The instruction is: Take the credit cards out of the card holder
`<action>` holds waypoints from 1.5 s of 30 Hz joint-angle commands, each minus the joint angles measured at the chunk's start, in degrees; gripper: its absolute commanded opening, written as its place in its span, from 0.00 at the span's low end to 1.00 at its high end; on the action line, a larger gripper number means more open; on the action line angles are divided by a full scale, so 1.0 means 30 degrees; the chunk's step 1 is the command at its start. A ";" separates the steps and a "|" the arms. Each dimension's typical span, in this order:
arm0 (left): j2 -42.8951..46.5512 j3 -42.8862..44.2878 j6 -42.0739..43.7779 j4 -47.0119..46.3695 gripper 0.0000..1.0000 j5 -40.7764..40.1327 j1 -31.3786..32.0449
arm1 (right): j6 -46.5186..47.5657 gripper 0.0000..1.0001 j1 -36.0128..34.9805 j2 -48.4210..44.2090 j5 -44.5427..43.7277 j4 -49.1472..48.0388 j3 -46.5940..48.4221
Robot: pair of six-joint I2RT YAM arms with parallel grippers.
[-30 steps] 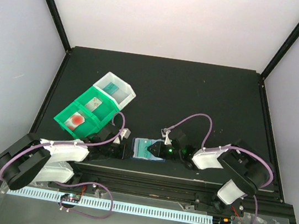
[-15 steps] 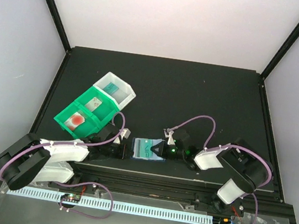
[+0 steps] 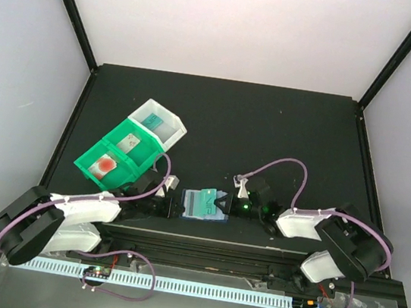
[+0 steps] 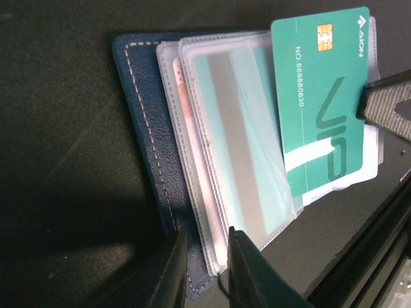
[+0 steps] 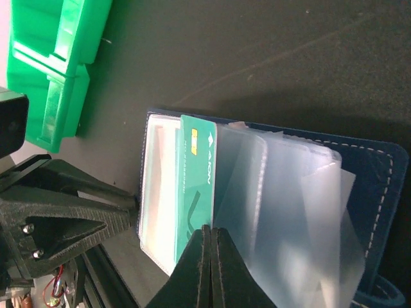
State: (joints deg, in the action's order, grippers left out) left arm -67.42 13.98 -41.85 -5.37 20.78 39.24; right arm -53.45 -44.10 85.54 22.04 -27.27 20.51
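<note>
Teal card (image 4: 324, 96) pinched by right gripper (image 5: 210, 236), left gripper (image 4: 207, 266) slightly parted, holder (image 4: 144, 135) half hidden

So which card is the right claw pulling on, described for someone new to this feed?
On the black table, near the front edge between the two arms, lies the open navy card holder. The green card lies fully out over its clear sleeves, pinched by the right claw. It alone shows a gold chip and large VIP lettering.
</note>
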 commanded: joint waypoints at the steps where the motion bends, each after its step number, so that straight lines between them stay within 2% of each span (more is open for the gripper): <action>1: 0.0978 0.1028 0.0303 0.1438 0.25 -0.0359 0.0088 | 0.1806 0.01 0.0140 -0.0917 -0.0175 0.1851 0.0422; 5: 0.2113 0.1688 0.0238 0.2293 0.51 -0.0260 0.0091 | 0.2475 0.01 0.0377 -0.1583 0.0467 0.2348 0.0370; 12: 0.4788 0.2233 0.0119 0.3382 0.75 0.0122 0.0074 | 0.4026 0.01 0.0792 -0.3868 0.0609 0.4060 0.0327; 14: 0.5567 0.2656 0.0369 0.4234 0.89 -0.0151 0.0047 | 0.4765 0.01 0.0909 -0.4588 0.0984 0.4918 0.0555; 16: 0.6297 0.3327 0.0849 0.5509 0.94 -0.0566 0.0028 | 0.5600 0.01 0.0987 -0.5266 0.1433 0.5958 0.0999; 22: 0.7484 0.5319 0.2387 0.8319 0.93 -0.0555 -0.0068 | 0.7632 0.01 0.1046 -0.7277 0.3883 0.8278 0.1989; 29: 0.8915 0.5733 0.2798 0.8405 0.81 0.1900 -0.0145 | 0.8419 0.01 0.1065 -0.8677 0.7882 0.8584 0.2516; 36: 0.9698 0.5900 0.3516 0.8150 0.69 0.5467 -0.0275 | 0.6512 0.01 0.1047 -0.8681 1.2645 0.5345 0.2081; 45: 0.9710 0.5770 0.3535 0.6994 0.59 0.8341 -0.0532 | 0.3617 0.01 0.1021 -0.7955 1.4640 0.1162 0.1173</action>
State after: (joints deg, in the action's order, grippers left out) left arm -38.85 29.12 -31.64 18.52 39.46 38.52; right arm -38.35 -41.15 61.12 60.90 -16.19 25.45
